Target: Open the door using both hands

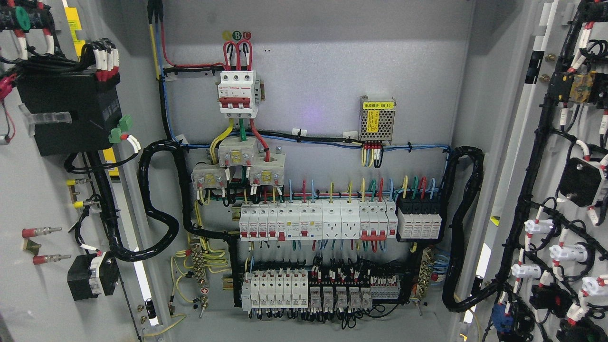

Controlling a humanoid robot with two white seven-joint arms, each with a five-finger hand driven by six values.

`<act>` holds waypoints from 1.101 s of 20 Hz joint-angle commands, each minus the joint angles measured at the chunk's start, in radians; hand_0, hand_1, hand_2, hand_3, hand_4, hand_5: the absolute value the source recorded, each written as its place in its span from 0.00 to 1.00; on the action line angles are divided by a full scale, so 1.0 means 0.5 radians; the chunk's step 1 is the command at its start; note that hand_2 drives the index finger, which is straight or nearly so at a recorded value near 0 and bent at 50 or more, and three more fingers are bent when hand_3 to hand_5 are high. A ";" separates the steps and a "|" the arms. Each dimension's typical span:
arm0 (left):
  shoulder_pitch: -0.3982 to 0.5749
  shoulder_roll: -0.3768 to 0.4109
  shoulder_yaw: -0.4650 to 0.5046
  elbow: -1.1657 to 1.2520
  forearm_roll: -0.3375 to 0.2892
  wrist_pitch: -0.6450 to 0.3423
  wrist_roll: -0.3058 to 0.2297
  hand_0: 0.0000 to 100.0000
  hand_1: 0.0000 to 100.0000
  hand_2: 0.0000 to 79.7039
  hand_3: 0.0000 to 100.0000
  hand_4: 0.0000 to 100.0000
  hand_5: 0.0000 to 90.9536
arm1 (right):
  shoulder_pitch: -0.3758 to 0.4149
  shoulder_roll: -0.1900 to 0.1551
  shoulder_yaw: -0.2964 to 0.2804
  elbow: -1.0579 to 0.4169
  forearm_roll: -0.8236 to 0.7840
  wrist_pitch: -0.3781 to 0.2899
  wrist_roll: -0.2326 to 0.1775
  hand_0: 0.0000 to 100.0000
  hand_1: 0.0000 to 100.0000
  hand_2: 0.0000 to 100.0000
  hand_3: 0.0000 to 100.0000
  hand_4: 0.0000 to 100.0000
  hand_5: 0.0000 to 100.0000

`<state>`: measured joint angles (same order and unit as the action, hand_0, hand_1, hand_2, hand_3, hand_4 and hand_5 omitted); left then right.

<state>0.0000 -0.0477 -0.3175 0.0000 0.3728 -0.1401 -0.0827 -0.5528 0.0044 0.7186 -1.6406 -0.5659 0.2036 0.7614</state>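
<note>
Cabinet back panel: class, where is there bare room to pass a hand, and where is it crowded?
Bare grey panel lies between the red main breaker and the yellow-labelled power supply, and above both. Another patch sits right of the supply. Crowded: the breaker rows and terminal row below. No robot hand shows.

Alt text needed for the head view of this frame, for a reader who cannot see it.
An electrical cabinet stands with both doors swung wide open, left door and right door showing wired inner faces. Inside are a red-and-white main breaker and rows of white breakers. No robot hand is visible.
</note>
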 commanded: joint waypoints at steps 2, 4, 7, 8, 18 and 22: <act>-0.052 0.000 0.000 -0.046 0.000 0.004 -0.006 0.00 0.00 0.00 0.00 0.00 0.00 | -0.030 0.237 0.210 0.038 0.110 0.004 -0.004 0.21 0.14 0.00 0.00 0.00 0.00; -0.052 0.000 0.000 -0.046 0.000 0.004 -0.006 0.00 0.00 0.00 0.00 0.00 0.00 | -0.042 0.258 0.204 0.066 0.113 0.007 -0.019 0.21 0.14 0.00 0.00 0.00 0.00; -0.052 0.000 0.000 -0.046 0.000 0.004 -0.006 0.00 0.00 0.00 0.00 0.00 0.00 | -0.069 0.283 0.192 0.112 0.110 0.007 -0.075 0.21 0.14 0.00 0.00 0.00 0.00; -0.052 0.000 0.000 -0.046 0.000 0.004 -0.006 0.00 0.00 0.00 0.00 0.00 0.00 | -0.076 0.283 0.195 0.115 0.110 0.007 -0.075 0.21 0.14 0.00 0.00 0.00 0.00; -0.049 0.000 0.000 -0.043 0.000 0.004 -0.006 0.00 0.00 0.00 0.00 0.00 0.00 | -0.140 0.283 0.195 0.219 0.107 0.007 -0.078 0.21 0.14 0.00 0.00 0.00 0.00; -0.049 0.000 0.000 -0.046 0.000 0.004 -0.006 0.00 0.00 0.00 0.00 0.00 0.00 | -0.198 0.289 0.204 0.281 0.104 0.007 -0.087 0.21 0.14 0.00 0.00 0.00 0.00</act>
<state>0.0000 -0.0476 -0.3175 0.0000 0.3728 -0.1386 -0.0853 -0.6215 0.1255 0.8033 -1.5585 -0.5133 0.2073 0.7216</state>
